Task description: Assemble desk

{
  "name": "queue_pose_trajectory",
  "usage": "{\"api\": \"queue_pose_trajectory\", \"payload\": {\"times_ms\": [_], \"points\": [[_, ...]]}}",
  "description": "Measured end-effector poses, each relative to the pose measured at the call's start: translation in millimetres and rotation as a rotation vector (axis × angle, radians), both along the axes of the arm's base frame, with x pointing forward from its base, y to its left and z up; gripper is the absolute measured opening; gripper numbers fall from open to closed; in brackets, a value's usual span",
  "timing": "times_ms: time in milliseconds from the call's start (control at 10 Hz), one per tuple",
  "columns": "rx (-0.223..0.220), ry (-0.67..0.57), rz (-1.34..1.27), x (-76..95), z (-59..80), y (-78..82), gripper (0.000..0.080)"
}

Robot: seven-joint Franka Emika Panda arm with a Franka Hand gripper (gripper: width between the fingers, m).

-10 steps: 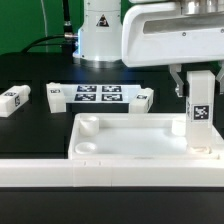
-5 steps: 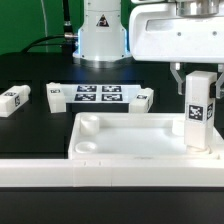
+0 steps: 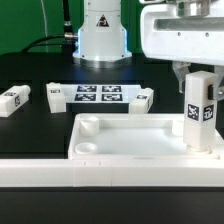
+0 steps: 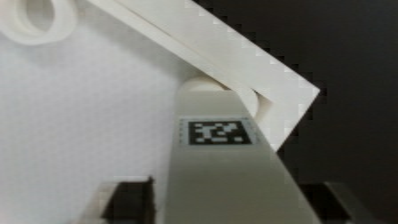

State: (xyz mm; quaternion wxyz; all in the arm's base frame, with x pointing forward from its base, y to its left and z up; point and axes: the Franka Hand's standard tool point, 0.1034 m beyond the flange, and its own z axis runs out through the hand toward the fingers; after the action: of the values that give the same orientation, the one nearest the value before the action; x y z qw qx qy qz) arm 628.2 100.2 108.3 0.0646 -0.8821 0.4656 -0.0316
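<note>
The upright leg [image 3: 199, 125] stands in a corner of the tabletop [image 3: 120, 118] at the exterior view's right, its top inside the tool [image 3: 197, 90]; gripped or released, I cannot tell.

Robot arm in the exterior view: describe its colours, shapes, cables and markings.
White, rounded robot arm bearing a triangular warning sticker; dark cables run beside it. A white boxy housing carries the gripper, whose two fingers are pale grey and slim.
</note>
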Motion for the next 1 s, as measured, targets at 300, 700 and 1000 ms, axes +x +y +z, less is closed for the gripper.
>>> {"api": "queue_pose_trajectory", "payload": {"times_ms": [300, 700, 1000], "points": [[-0.023, -0.022, 0.206, 1.0, 2.7, 0.4, 0.0632], [-0.073, -0.057, 0.619, 1.2, 1.9, -0.1, 0.0649], [-0.121, -0.069, 0.864, 0.6, 1.7, 1.8, 0.0649]]}}
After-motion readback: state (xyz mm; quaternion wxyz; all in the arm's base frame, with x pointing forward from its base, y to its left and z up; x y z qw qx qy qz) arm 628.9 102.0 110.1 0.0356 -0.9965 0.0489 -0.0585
